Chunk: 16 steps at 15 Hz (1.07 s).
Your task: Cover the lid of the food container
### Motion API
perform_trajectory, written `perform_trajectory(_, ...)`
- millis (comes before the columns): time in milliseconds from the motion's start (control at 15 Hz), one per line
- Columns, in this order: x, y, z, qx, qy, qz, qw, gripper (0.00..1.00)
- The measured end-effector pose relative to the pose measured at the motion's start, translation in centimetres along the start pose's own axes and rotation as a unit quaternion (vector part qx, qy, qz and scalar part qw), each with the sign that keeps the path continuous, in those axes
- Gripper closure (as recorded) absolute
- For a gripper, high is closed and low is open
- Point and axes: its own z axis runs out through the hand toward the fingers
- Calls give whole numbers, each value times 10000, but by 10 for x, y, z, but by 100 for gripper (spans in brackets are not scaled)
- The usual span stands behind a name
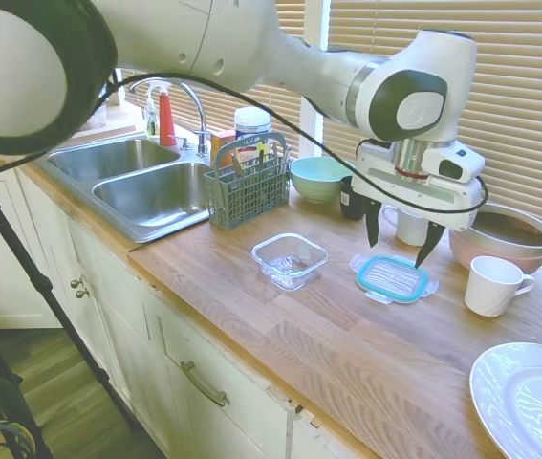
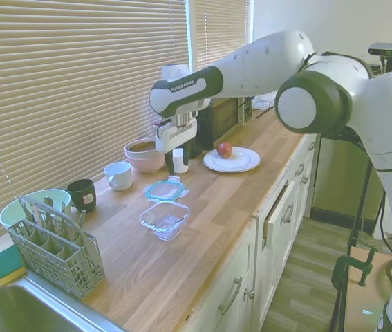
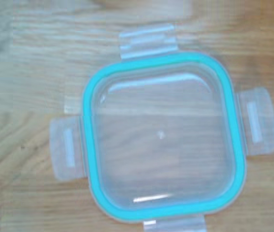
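Observation:
The lid (image 1: 392,278), clear with a teal rim and snap tabs, lies flat on the wooden counter. It fills the wrist view (image 3: 163,140). The food container (image 1: 290,260), a small clear rounded-square dish, stands empty a short way from the lid, towards the sink. In the second exterior view the container (image 2: 164,219) sits nearer the counter's front edge than the lid (image 2: 165,190). My gripper (image 1: 400,247) hangs open just above the lid, with one finger over each side and nothing between them. It also shows above the lid in the second exterior view (image 2: 173,164).
A white mug (image 1: 493,285) and a pink bowl (image 1: 503,237) stand close behind the lid. A mint bowl (image 1: 318,177), a black mug (image 1: 352,199) and a grey cutlery basket (image 1: 249,186) sit towards the sink (image 1: 151,191). A white plate (image 2: 231,159) holds an apple (image 2: 225,149).

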Motion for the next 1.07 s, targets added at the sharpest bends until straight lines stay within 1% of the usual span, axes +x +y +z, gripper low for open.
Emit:
perform_trajectory(200,11,-9,8,-9,46,-30,10000,0)
perform_trajectory(467,24,-12,19,-29,95,-20,9999,0)
perform_trajectory(867,41,-10,45,-94,117,62,9999,0)
perform_trajectory(1067,47,-8,58,-96,102,168,9998,0)
